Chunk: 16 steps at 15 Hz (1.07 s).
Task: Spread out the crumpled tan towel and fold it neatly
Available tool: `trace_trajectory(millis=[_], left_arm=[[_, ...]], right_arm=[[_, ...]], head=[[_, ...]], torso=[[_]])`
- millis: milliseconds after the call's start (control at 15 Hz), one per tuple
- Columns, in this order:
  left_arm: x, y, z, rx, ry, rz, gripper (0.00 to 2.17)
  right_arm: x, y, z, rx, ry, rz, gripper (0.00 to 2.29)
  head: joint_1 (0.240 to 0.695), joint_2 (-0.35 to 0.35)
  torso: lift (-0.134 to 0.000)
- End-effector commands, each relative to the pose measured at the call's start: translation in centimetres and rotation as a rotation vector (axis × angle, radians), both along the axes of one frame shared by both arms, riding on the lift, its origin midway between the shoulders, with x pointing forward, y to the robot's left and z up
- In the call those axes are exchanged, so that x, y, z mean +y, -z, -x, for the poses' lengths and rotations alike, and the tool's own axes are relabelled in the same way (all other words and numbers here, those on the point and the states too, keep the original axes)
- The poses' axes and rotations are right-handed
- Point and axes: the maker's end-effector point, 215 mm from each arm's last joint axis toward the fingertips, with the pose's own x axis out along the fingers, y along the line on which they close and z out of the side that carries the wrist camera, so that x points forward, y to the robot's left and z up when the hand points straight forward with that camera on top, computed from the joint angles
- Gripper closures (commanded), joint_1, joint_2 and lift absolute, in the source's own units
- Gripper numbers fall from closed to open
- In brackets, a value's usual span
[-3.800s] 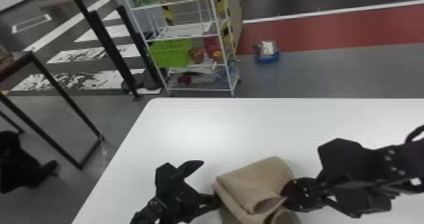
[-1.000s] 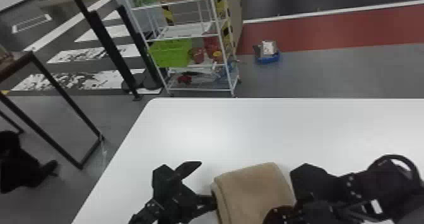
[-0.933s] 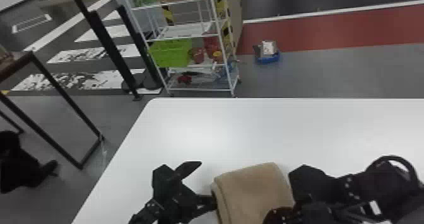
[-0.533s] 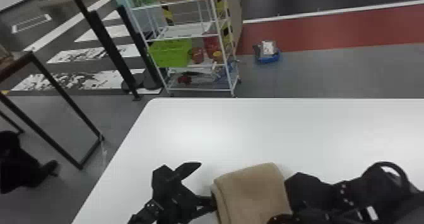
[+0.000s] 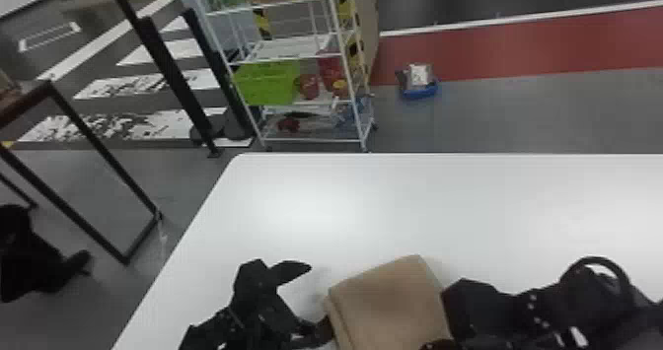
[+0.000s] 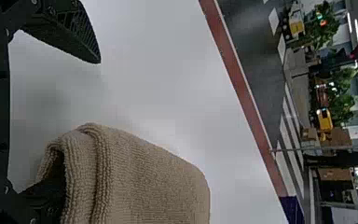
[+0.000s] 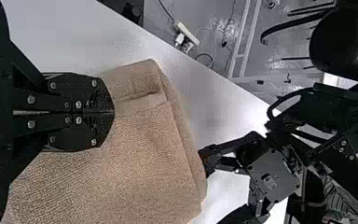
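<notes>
A tan terry towel, folded into a compact, roughly four-sided bundle with layered edges, lay on the white, smooth-topped table, close to the head view's bottom edge. It sat between the two grippers.

The left gripper, black with two flat fingers, stood at the towel's left side with its fingers wide apart. In the left wrist view, one ribbed black finger hung free of the cloth, above the white tabletop, while the other was tucked into the opening of the rolled fold, with the terry layers curving around it.

The right gripper, also black, was at the towel's right side. The right wrist view showed its fingers together, tips meeting along a straight seam, over the towel beside a creased flap. Whether any cloth was pinched between them could not be told. Most of the towel spread past and beside those tips, its layered far edge reaching the left gripper.

Beyond the table stood a white wire shelf cart holding a bright green basket.
</notes>
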Motion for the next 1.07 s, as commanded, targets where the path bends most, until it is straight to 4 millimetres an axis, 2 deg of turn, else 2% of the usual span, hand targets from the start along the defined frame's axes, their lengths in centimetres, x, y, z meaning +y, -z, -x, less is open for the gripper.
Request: trace_trajectory(millis=[0,200,333,467,600,733,933,1000], left_arm=[[2.1,-1.2,0.0,0.009,0.008,-0.037,0.14],[5.4,-2.8,-0.9,-0.031,-0.061,-0.157,0.14],[8.7,-4.0,-1.5,-0.064,-0.187,-0.185,0.14],[10.2,-5.3,-1.8,-0.092,-0.249,-0.167,0.14],[9.9,-5.1,-1.6,-0.081,-0.233,-0.149,0.14],[9.2,-3.9,-1.3,-0.049,-0.198,-0.141,0.13],[8.2,-3.0,-0.9,-0.008,-0.135,-0.138,0.13],[8.1,-3.0,-0.7,0.002,-0.119,-0.142,0.13]], right_arm=[[-0.1,0.0,0.0,-0.001,-0.006,0.004,2.03],[0.0,0.0,0.2,-0.001,-0.008,0.0,2.03],[-0.1,-1.3,-0.4,0.019,0.014,-0.052,2.03],[-0.4,-2.9,-0.9,0.067,0.054,-0.127,2.03],[-0.6,-3.0,-1.0,0.071,0.061,-0.137,2.03],[-0.4,-2.9,-0.6,0.078,0.055,-0.143,2.03],[1.7,-3.2,-0.2,0.126,0.074,-0.206,2.03],[2.9,-3.7,-0.1,0.132,0.06,-0.247,2.03]], head=[[0.695,0.35],[0.695,0.35],[0.695,0.35],[0.695,0.35],[0.695,0.35],[0.695,0.35],[0.695,0.35],[0.695,0.35]], torso=[[-0.122],[-0.122],[-0.122],[-0.122],[-0.122],[-0.122],[-0.122],[-0.122]])
